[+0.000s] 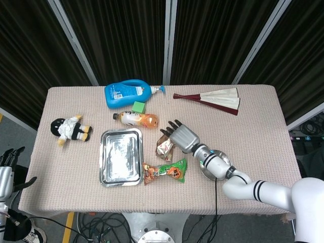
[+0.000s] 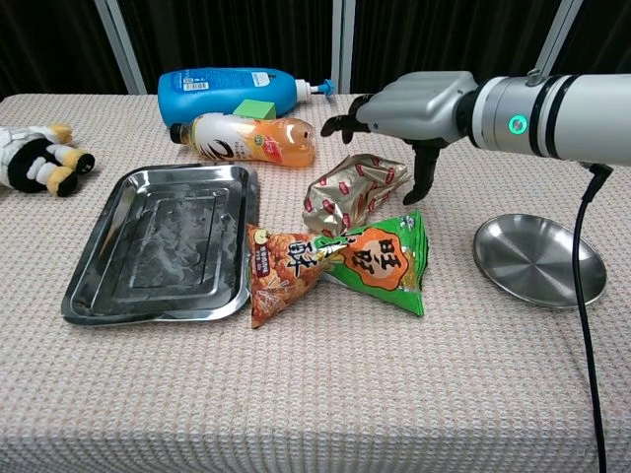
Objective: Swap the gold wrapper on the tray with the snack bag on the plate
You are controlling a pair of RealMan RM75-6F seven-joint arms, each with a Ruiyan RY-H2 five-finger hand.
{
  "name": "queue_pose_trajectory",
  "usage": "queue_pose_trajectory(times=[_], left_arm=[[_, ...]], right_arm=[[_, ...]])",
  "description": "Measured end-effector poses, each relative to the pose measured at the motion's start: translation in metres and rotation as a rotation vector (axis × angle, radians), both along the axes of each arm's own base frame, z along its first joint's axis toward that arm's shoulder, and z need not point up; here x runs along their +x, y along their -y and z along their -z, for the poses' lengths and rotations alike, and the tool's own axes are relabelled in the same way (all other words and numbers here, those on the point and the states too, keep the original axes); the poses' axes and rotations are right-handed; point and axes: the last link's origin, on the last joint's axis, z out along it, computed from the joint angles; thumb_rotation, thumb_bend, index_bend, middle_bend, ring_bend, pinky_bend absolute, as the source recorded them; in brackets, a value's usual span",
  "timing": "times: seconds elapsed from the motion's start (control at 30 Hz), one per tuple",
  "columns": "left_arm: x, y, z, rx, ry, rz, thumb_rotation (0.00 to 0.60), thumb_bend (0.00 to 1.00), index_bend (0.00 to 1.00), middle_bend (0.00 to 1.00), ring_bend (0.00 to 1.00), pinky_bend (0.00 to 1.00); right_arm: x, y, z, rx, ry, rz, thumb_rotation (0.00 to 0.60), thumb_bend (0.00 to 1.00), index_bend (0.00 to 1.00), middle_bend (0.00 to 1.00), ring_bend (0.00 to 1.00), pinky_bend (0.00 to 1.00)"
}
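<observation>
The gold wrapper (image 1: pixel 165 147) (image 2: pixel 353 191) lies crumpled on the tablecloth between the steel tray (image 1: pixel 121 156) (image 2: pixel 158 241) and the round steel plate (image 1: pixel 216 165) (image 2: pixel 537 260). The orange-and-green snack bag (image 1: pixel 165 171) (image 2: pixel 340 261) lies flat just in front of the wrapper, beside the tray's right edge. My right hand (image 1: pixel 182 136) (image 2: pixel 409 110) hovers over the wrapper's far right side, fingers spread and empty. Tray and plate hold nothing. Of my left arm only a bit shows at the lower left edge of the head view; the hand's fingers are visible.
Along the far side lie a blue detergent bottle (image 1: pixel 129 93) (image 2: pixel 237 94), a green block (image 1: pixel 139 107), an orange drink bottle (image 1: pixel 136 119) (image 2: pixel 245 139) and a folded fan (image 1: pixel 215 98) (image 2: pixel 473 109). A plush toy (image 1: pixel 71 128) (image 2: pixel 35 158) sits at the left.
</observation>
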Motion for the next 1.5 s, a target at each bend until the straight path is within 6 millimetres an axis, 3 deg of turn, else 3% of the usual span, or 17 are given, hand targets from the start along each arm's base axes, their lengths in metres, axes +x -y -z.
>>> queue_pose_trajectory(times=[0.17, 0.3, 0.43, 0.63, 0.87, 1.13, 1.33, 1.5], left_arm=[[0.001, -0.001, 0.002, -0.002, 0.000, -0.003, 0.600, 0.06, 0.15, 0.20, 0.11, 0.22], [-0.002, 0.003, 0.000, -0.006, 0.001, -0.008, 0.600, 0.06, 0.15, 0.20, 0.11, 0.22], [-0.005, 0.005, -0.001, -0.005, -0.004, -0.013, 0.600, 0.06, 0.15, 0.20, 0.11, 0.22], [-0.009, 0.006, 0.001, -0.011, 0.007, -0.021, 0.600, 0.06, 0.15, 0.20, 0.11, 0.22], [-0.010, 0.007, 0.001, -0.018, 0.011, -0.020, 0.600, 0.06, 0.15, 0.20, 0.11, 0.22], [-0.008, 0.005, 0.002, -0.023, 0.018, -0.011, 0.600, 0.06, 0.15, 0.20, 0.11, 0.22], [-0.001, -0.002, 0.003, -0.024, 0.022, 0.015, 0.600, 0.06, 0.15, 0.20, 0.11, 0.22], [0.003, -0.005, 0.005, -0.031, 0.015, 0.031, 0.600, 0.06, 0.15, 0.20, 0.11, 0.22]], right_arm=[[0.004, 0.000, 0.016, 0.025, 0.001, -0.014, 0.600, 0.05, 0.00, 0.16, 0.00, 0.08], [0.002, 0.002, 0.024, 0.017, 0.004, -0.017, 0.600, 0.06, 0.07, 0.20, 0.04, 0.06], [0.000, 0.001, 0.034, 0.006, 0.015, -0.020, 0.600, 0.07, 0.18, 0.24, 0.12, 0.06], [-0.008, -0.001, 0.044, -0.009, 0.013, -0.024, 0.600, 0.13, 0.40, 0.39, 0.26, 0.11], [-0.009, -0.002, 0.040, -0.065, 0.066, -0.039, 0.600, 0.18, 0.69, 0.61, 0.49, 0.21], [-0.016, 0.001, 0.010, -0.139, 0.127, -0.044, 0.600, 0.18, 0.74, 0.65, 0.54, 0.22], [-0.029, -0.005, -0.041, -0.200, 0.146, -0.030, 0.600, 0.16, 0.73, 0.65, 0.53, 0.20], [-0.048, -0.031, -0.083, -0.207, 0.127, 0.014, 0.600, 0.15, 0.72, 0.65, 0.53, 0.17]])
